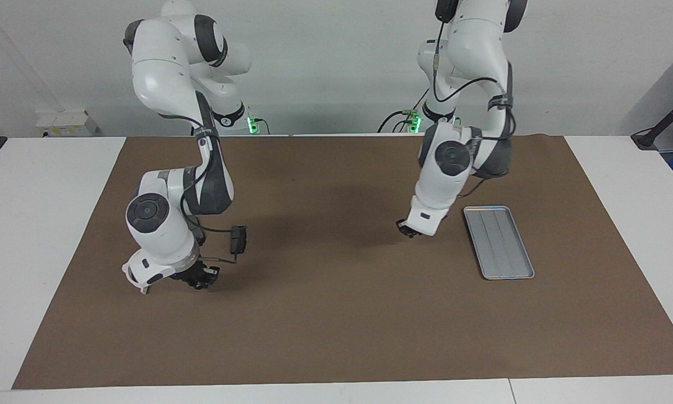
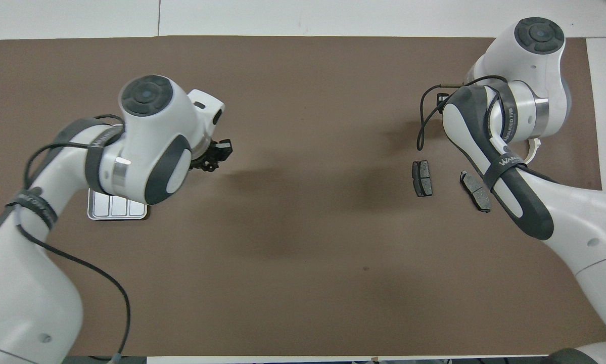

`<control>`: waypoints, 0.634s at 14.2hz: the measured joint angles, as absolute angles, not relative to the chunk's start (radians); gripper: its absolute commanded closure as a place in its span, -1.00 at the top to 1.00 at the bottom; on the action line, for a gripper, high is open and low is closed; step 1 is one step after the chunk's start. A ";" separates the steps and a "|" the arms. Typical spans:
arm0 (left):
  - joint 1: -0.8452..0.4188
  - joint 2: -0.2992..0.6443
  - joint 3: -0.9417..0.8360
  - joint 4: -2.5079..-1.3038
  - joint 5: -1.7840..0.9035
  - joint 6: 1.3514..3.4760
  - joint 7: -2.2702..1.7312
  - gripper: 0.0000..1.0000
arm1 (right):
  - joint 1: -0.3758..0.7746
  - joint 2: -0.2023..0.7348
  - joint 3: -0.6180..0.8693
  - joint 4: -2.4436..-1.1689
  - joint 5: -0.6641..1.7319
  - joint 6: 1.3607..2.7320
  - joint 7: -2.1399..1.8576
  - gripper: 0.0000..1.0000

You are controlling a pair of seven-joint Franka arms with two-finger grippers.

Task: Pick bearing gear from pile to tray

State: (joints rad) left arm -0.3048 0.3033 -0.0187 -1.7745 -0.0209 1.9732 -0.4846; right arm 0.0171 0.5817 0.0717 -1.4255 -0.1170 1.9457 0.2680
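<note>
Two dark grey pad-shaped pieces [image 2: 422, 178] of the pile are seen lying flat on the brown mat [image 1: 336, 314], close together toward the right arm's end of the surface, one close beside the right arm in the overhead view. A white curved piece [image 2: 533, 149] is glimpsed beside that arm; the rest of the pile is hidden in both views. The silver-grey ribbed tray [image 1: 499, 242] is placed toward the left arm's end, largely covered by the left arm from above. The left pincer [image 1: 408, 229] is held low beside the tray; the right pincer [image 1: 202, 277] is held low over the mat. Whether either pincer is open cannot be told.
</note>
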 measured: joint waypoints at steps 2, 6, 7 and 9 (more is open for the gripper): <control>-0.182 0.239 -0.017 -1.795 -0.021 1.898 -0.291 -0.57 | 0.060 0.507 0.086 -1.398 -0.117 1.805 0.269 -1.00; -0.054 0.211 -0.018 -1.862 -0.021 1.939 -0.082 -0.57 | 0.252 0.411 0.100 -1.301 -0.087 1.568 0.546 -1.00; -0.038 0.209 -0.018 -1.904 -0.021 2.003 -0.066 -0.57 | 0.306 0.409 0.103 -1.286 -0.075 1.563 0.660 -1.00; -0.003 0.196 -0.018 -2.020 -0.021 2.147 -0.024 -0.54 | 0.397 0.415 0.107 -1.281 -0.039 1.606 0.865 -1.00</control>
State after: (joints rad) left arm -0.0032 0.1960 -0.0184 -2.0202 -0.0215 2.1466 -0.0242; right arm 0.3965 0.4151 0.1070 -1.2814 -0.0394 1.6062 0.8646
